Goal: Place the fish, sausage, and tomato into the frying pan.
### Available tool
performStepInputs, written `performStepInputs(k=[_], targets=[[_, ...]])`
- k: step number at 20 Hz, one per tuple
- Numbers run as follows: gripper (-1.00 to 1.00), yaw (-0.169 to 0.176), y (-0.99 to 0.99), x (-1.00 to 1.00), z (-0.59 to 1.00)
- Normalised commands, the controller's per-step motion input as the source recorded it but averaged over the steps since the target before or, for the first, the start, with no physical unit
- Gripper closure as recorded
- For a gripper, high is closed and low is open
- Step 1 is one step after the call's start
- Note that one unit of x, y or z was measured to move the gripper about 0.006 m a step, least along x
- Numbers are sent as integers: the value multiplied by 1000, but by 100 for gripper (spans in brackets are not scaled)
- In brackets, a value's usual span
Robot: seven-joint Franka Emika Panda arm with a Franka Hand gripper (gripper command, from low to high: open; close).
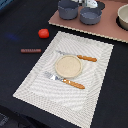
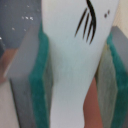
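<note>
In the wrist view a white toy fish with dark marks sits upright between my gripper's green pads; the gripper is shut on it. In the exterior view the gripper shows only partly at the top edge, just above the shallow blue-grey frying pan on the brown tray. The red tomato lies on the dark table towards the exterior view's left. The thin dark red sausage lies nearer the front of it.
A taller blue-grey pot stands beside the pan on the tray, and a beige bowl at the tray's right end. A striped placemat holds a round beige plate, a knife and a fork.
</note>
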Motion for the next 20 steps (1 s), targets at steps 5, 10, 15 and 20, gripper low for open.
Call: performStepInputs(k=[5, 10, 15, 20], targets=[[100, 0, 830, 662, -97], [100, 3, 629, 284, -227], [100, 37, 209, -93, -205], [-100, 41, 351, 7, 201]])
